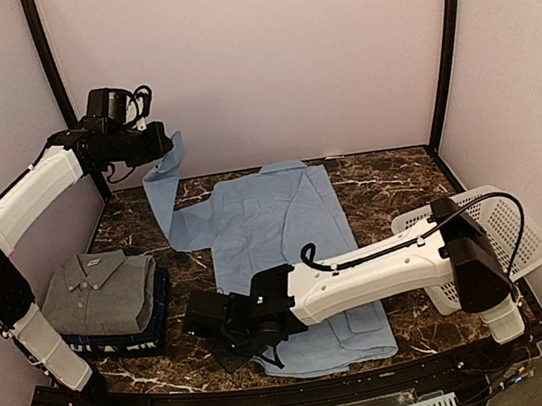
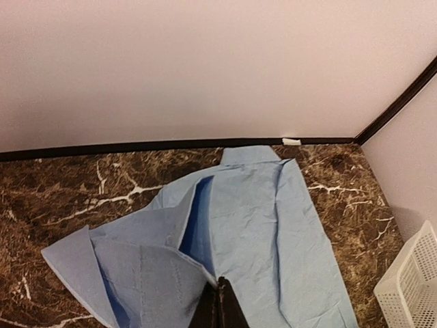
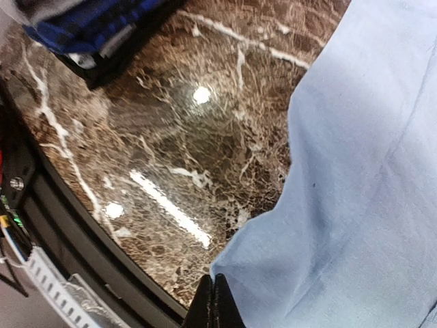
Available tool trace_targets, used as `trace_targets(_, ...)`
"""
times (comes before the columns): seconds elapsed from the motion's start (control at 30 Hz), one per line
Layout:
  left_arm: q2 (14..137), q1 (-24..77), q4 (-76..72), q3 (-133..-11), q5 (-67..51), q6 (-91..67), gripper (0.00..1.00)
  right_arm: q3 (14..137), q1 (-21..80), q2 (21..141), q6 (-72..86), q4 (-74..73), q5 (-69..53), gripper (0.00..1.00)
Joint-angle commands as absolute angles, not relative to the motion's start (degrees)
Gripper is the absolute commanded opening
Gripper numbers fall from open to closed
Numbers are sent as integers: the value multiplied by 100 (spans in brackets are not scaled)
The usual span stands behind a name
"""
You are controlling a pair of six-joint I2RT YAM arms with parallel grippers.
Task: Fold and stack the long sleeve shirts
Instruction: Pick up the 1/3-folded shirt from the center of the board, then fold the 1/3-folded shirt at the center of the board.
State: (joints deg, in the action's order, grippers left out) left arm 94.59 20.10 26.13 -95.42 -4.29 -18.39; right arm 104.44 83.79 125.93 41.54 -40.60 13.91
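Hidden/unclear: in top view the right arm covers the near part of the blue shirt (image 1: 275,228). The navy shirt (image 1: 158,308) shows only as an edge under the grey shirt (image 1: 99,288); lettering not readable. The basket (image 1: 512,230) at 3 o'clock is partly behind the arm.

Blue shirt: lies flat at table (image 1: 380,188) ctr, collar toward 12 o'clock, lightly creased. One sleeve is raised off the surface at 10 o'clock. Grey shirt is folded, collar up, stacked on the navy one at 9 o'clock.

Arms: L arm is bent high, left gripper (image 2: 218,307) pressed together on the raised sleeve. R arm reaches low across the shirt, right gripper (image 3: 215,301) pinching the hem corner at 7 o'clock, near the table edge.
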Motion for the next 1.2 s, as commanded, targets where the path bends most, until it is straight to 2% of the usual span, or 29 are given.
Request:
trace_targets(0.0, 9183, 1978, 1966, -10007, -1254, -2126, 0, 9891, 8326, 11804, 4380, -3180, 1670, 0)
trace_targets(0.33, 9525, 2097, 300, -10112, -2700, -3329, 0, 8391, 8170, 10889, 5000, -2979, 2094, 0)
trace_targets(0.73, 10101, 2736, -1358, -10292, -2774, -4057, 0, 6612, 8206, 9963, 6118, -2789, 2158, 0)
trace_targets(1.17, 11076, 3213, -3297, -11237, -2938, -5320, 0, 6066, 8410, 9659, 6901, -3005, 2389, 0)
